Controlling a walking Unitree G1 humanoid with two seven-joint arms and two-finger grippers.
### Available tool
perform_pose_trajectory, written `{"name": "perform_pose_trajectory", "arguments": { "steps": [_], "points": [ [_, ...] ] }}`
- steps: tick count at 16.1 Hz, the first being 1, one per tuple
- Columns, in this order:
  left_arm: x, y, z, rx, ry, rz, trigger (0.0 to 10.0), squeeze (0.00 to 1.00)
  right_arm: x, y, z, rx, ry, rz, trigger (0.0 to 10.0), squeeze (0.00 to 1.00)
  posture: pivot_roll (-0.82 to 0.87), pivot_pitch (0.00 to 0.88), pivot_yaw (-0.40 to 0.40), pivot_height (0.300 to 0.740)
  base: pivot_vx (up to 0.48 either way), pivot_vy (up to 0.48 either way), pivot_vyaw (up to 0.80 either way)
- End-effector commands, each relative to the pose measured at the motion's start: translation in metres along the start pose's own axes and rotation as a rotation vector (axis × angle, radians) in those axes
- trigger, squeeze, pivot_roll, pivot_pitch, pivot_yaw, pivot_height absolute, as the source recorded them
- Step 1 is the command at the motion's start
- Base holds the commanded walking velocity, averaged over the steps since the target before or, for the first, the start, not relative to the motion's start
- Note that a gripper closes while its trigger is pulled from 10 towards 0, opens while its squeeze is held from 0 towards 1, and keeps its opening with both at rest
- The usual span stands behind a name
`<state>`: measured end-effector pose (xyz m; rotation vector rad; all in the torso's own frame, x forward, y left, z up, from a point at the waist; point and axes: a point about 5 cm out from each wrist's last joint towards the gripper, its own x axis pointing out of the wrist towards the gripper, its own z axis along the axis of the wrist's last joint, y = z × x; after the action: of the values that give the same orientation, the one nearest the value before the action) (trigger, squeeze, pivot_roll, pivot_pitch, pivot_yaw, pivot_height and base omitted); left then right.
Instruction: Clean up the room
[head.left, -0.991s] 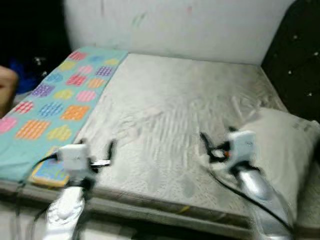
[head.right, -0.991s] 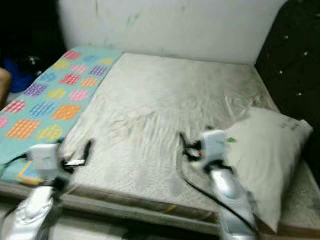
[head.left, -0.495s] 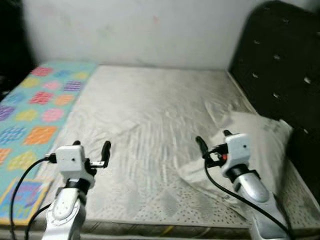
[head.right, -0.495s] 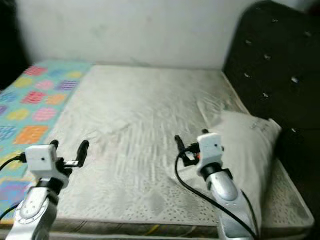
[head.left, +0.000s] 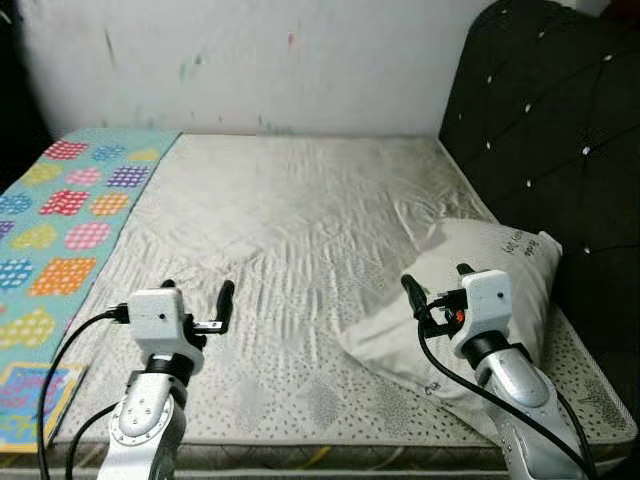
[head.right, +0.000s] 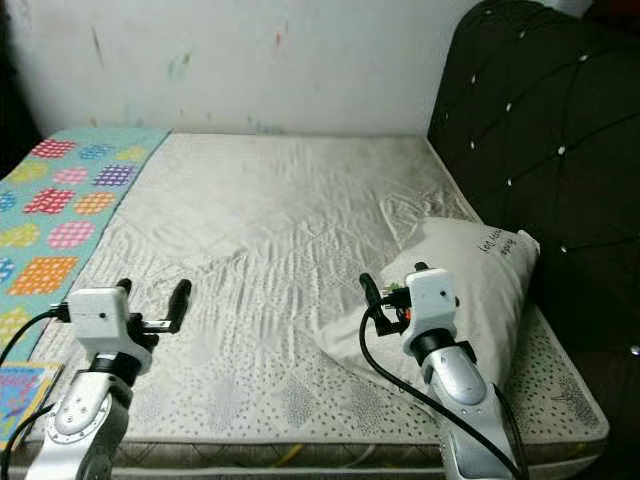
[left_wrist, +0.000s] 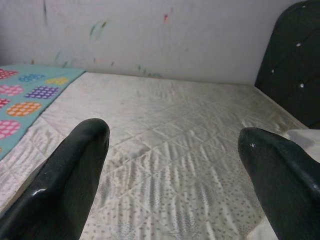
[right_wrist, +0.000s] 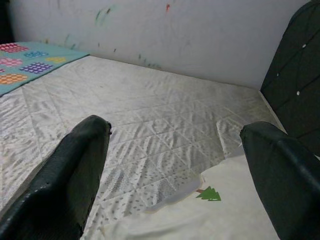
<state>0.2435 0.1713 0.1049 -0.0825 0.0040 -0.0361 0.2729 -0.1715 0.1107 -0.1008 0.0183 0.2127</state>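
Across the bed (head.left: 300, 210): a quilted off-white mattress cover, wrinkled toward the middle, reaching back to a pale wall (head.left: 260, 60) flecked with small paint marks. Along the robot's left edge, a teal blanket (head.left: 60, 215) patterned with coloured squares. On the right, against a black tufted headboard (head.left: 550, 120), a white pillow (head.left: 500, 260), lying tilted, printed with a small green tree (right_wrist: 209, 194). Over the near edge of the mattress, left end effector (head.left: 196, 305) raised, fingers (left_wrist: 75, 170) spread well apart, holding nothing. Just beside the pillow's near corner, right end effector (head.left: 435, 290), likewise gaping wide and empty, fingers (right_wrist: 75, 170) apart, black cable trailing down the silver arm.
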Motion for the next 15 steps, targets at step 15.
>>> {"name": "perform_pose_trajectory", "arguments": {
  "steps": [15],
  "points": [
    [0.0015,-0.0006,-0.002,-0.001,0.019,0.001,10.0,0.0,0.0016,0.0001,0.0039,0.003,-0.012,0.014,10.0,0.0,-0.11,0.0,-0.01,0.74,0.0,-0.347,0.0]
  ]
}}
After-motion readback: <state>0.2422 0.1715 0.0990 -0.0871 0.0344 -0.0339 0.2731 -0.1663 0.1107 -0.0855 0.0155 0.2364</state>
